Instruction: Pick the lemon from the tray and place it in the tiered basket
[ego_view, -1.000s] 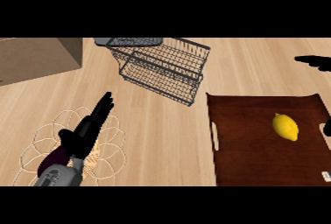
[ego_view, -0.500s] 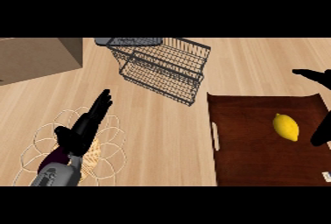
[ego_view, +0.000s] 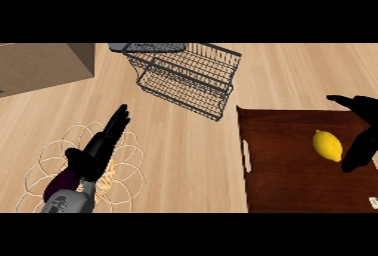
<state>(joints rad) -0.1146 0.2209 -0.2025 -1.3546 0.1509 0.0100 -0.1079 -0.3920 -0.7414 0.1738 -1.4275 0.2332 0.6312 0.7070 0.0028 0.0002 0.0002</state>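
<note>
Lemon (ego_view: 328, 145) lies on the tray (ego_view: 288, 185), unheld. Right robot hand (ego_view: 361, 135) brackets the lemon, fingers and thumb spread for grasping. Tiered basket (ego_view: 184, 77) stands beyond the tray. Left robot hand (ego_view: 100, 145) rests with fingers straight.

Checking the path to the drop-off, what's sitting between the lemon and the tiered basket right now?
Head view: only bare brown tray surface, its rim, then wooden counter lie between the lemon and the tiered basket.

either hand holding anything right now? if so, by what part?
Nothing is held. The right hand is open beside the lemon, which lies on the tray. The left hand is open, fingers straight, over the counter.
</note>
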